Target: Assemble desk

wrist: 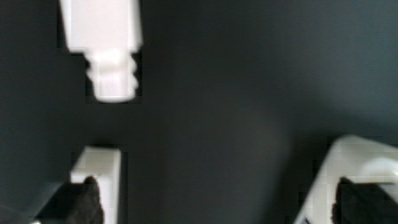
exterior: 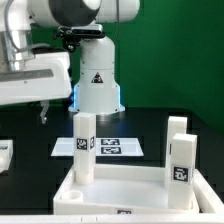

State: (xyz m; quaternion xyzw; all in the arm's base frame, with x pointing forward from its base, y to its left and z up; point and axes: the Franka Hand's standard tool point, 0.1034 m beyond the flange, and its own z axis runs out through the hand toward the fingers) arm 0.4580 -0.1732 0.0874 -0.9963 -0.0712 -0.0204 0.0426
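On the dark table, the rimmed tabletop is seen near the front of the exterior view with three legs standing upright in it, so the desk is judged largely assembled. A further leg, threaded end showing, is seen lying in the wrist view; the claw is spread wide and empty above it, so its fitting remains. The marker board lies behind.

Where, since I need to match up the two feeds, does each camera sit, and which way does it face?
Exterior view: low in front, facing across the desk tabletop and an upright leg toward the robot's base; its arm shows.
Wrist view: on the wrist, looking down at the dark table and a loose leg; the open claw shows.
Shared: only the table for certain.
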